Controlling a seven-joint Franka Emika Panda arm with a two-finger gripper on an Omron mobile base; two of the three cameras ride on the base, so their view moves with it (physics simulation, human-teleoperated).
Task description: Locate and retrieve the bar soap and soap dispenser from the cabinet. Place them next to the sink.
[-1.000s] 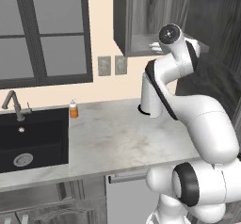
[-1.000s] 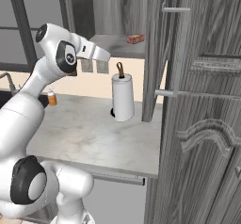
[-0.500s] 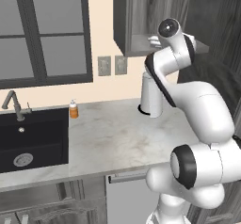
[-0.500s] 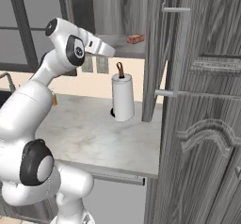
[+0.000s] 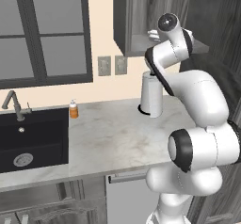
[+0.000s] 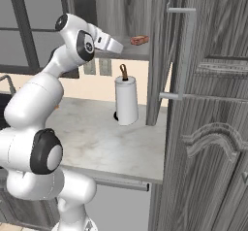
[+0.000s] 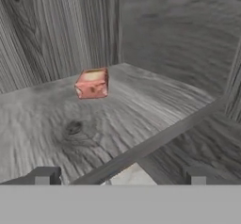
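Reddish bar soap (image 7: pixel 92 83) lies flat on cabinet shelf (image 7: pixel 42 124), long axis crosswise; tool (image 7: pixel 120 175) spread wide, empty.

The bar soap (image 7: pixel 92 83) is placed on the shelf inside the cabinet (image 6: pixel 127 2), toward the back corner; the gripper (image 7: pixel 120 177) is held at the shelf's front edge, apart from the soap. Below the cabinet, a paper-towel roll (image 5: pixel 151 94) is stood on the counter (image 5: pixel 117 136); the soap dispenser (image 5: pixel 73 109) is set further left, just beside the sink (image 5: pixel 33 138); the faucet (image 5: pixel 13 105) is mounted behind the basin.
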